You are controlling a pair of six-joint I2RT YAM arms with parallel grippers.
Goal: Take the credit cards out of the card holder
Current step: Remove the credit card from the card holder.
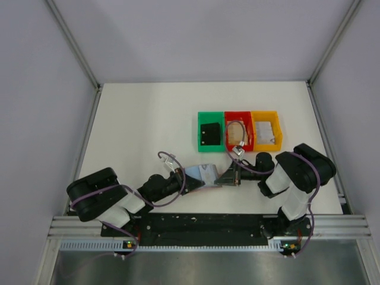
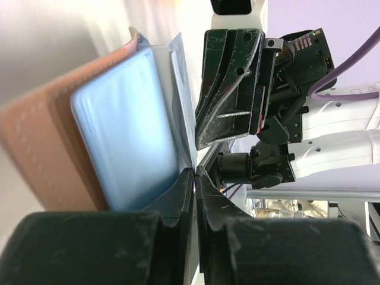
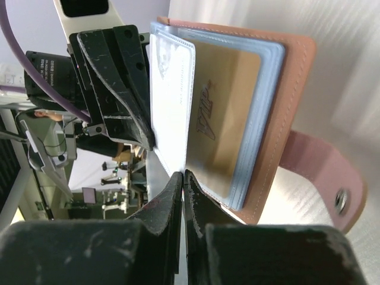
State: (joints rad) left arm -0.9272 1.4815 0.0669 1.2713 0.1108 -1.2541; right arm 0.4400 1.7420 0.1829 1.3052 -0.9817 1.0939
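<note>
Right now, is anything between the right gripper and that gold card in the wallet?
Yes: the gold card lies under a clear sleeve of the card holder, and the right gripper is shut on a sleeve edge beside it.

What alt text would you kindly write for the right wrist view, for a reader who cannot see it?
The right gripper is shut on a clear sleeve of the open card holder, reddish-brown cover at right. A gold card lettered VIP sits in a sleeve, and the left gripper holds the sleeves from the left.
</note>
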